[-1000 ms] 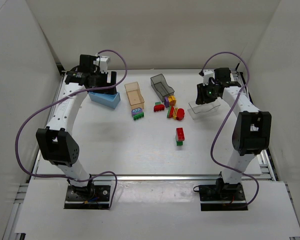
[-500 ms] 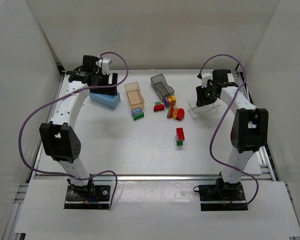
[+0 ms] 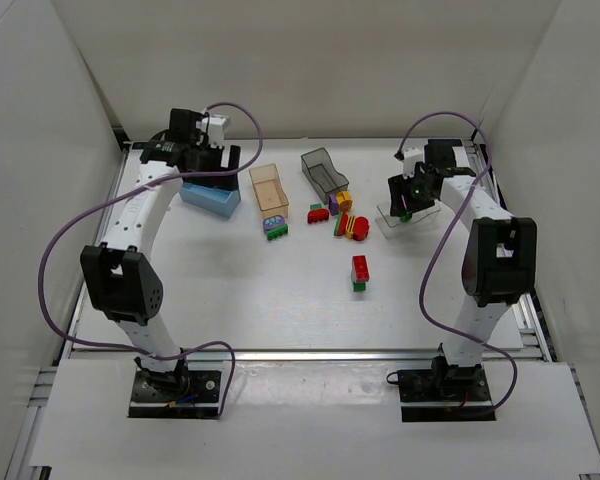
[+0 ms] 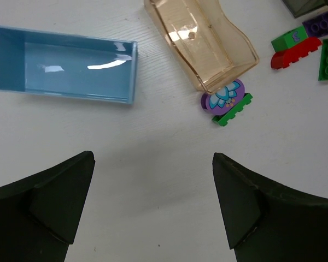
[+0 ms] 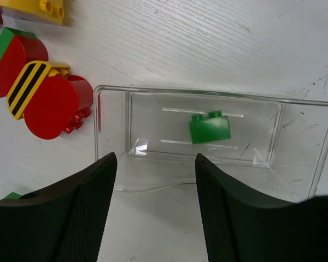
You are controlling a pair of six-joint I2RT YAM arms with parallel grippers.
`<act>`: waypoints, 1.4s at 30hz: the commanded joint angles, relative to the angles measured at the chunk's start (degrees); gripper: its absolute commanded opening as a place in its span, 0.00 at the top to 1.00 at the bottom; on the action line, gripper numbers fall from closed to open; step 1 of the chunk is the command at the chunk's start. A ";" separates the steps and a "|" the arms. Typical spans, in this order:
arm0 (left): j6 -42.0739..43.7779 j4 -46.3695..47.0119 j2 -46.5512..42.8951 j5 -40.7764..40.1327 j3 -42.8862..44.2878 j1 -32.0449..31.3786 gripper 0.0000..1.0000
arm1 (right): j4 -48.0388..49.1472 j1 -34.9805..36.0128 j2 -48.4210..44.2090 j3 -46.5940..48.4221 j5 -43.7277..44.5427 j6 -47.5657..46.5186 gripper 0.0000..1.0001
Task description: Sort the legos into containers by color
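Legos lie on the white table [image 3: 280,300]: nearest us a red-on-green stack [image 3: 360,272], beyond it a mixed clump [image 3: 345,222], and one green brick [image 5: 210,129] inside the clear bin [image 5: 208,90]. We judge them light, rigid and slick-sided, best pinched across flat opposite walls, not the studs. The left gripper [image 4: 152,164] and right gripper [image 5: 156,161] both hang spread and empty, with the glossy blue bin [image 4: 65,65], tan bin [image 4: 208,38] and grey bin [image 3: 323,168] farthest back.

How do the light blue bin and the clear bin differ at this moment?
The light blue bin is blue-tinted, while the clear bin is colourless. The light blue bin is empty, while the clear bin holds one green brick. Both are open, rectangular and upright.
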 commanded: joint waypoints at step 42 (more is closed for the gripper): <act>-14.94 -3.51 1.18 -29.57 1.28 -28.71 0.01 | -16.32 18.52 -39.40 -16.17 1.18 21.68 0.39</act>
